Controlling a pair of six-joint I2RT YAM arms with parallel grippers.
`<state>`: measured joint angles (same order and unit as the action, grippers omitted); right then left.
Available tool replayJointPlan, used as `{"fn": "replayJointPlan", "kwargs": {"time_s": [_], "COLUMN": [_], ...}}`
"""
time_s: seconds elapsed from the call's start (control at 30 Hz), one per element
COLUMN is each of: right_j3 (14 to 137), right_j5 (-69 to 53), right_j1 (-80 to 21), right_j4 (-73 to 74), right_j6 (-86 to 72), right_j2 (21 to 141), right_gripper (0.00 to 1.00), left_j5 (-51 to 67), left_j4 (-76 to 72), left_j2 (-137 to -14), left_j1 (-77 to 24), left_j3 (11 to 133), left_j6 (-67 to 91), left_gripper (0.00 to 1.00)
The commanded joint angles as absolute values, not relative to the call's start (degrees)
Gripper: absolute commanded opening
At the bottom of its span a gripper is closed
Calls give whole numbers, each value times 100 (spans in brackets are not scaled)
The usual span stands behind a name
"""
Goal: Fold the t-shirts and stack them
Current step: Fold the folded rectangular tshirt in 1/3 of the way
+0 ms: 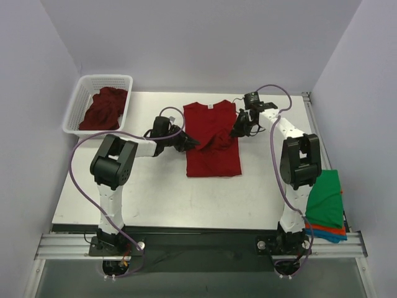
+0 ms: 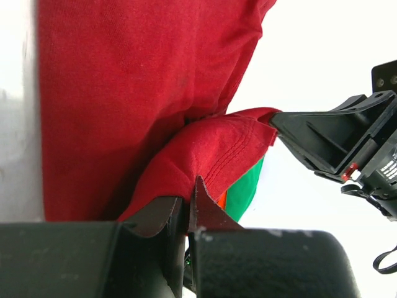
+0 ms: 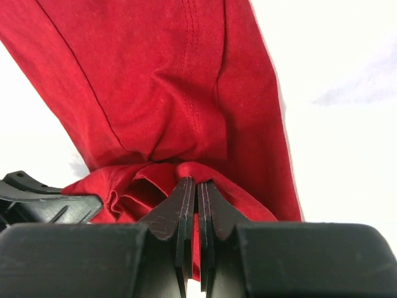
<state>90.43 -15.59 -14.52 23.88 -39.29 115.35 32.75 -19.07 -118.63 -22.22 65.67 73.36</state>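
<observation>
Pinching entry: red t-shirt (image 1: pixel 208 158), spread flat mid-table (image 1: pixel 155 186), collar away from the bases. Left gripper (image 1: pixel 190 143) and right gripper (image 1: pixel 236 131) each have their fingers (image 3: pixel 180 214) pressed together on a raised fold, probably to carry one side across. Top view alone shows the basket (image 1: pixel 77 105) and the folded stack (image 1: pixel 325 198). Wrist views alone confirm the cloth is nipped.

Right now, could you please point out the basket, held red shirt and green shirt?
Basket (image 1: pixel 72 107): top view, left rim.
Held red shirt (image 1: pixel 214 162): top view, lower body.
Green shirt (image 1: pixel 327 198): top view, middle.
</observation>
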Motion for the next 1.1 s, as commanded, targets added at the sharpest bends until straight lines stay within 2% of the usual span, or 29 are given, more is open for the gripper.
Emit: {"fn": "replayJointPlan", "kwargs": {"time_s": [0.0, 0.1, 0.2, 0.23, 0.27, 0.33, 0.37, 0.47, 0.67, 0.77, 0.83, 0.87, 0.97, 1.07], "right_j3": [9483, 9694, 9966, 10071, 10220, 10388, 10476, 10468, 9704, 8862, 8449, 8385, 8419, 8980], "right_j5": [-1758, -1837, -1986, -2039, -2126, -2162, -2171, -2197, -1750, -1565, -1434, -1380, -1170, -1257], "right_j1": [-1398, -1336, -1275, -1248, -1222, -1195, -1161, -1064, -1274, -1397, -1529, -1590, -1758, -1758], "right_j4": [2479, 2496, 2514, 2514, 2514, 2522, 2522, 2522, 2470, 2023, 1820, 1785, 1784, 1863], "right_j6": [-3885, -3867, -3806, -3788, -3771, -3692, -3683, -3621, -3402, -3384, -3358, -3314, -3243, -3278], "right_j2": [11689, 11847, 12032, 12084, 12137, 12252, 12278, 12165, 11594, 11182, 11057, 11004, 11117, 11581], "right_gripper": [0, 0, 11, 17, 28, 37, 45, 52, 52, 49, 42, 40, 38, 36], "left_j5": [3437, 3454, 3480, 3498, 3524, 3577, 3621, 3788, 3718, 3657, 3517, 3463, 3226, 3094], "left_j4": [-2162, -2171, -2171, -2223, -2267, -2451, -2557, -2777, -2313, -2083, -1995, -1995, -1795, -1583], "left_j2": [-11997, -12041, -12085, -12102, -12111, -12111, -12094, -11989, -11602, -11409, -11180, -11101, -10820, -10679], "left_j1": [-2145, -2092, -2039, -2022, -1961, -1873, -1750, -1583, -1512, -1556, -1625, -1669, -1854, -2012], "left_j3": [6934, 7031, 7172, 7189, 7242, 7321, 7330, 7304, 7049, 6733, 6470, 6216, 5934, 5828], "left_j6": [7356, 7322, 7251, 7251, 7225, 7233, 7251, 7277, 6883, 6741, 6741, 6733, 6540, 6425], "left_gripper": [0, 2, 19, 36, 40, 52, 63, 70, 69, 55, 40, 36, 32, 28]}}
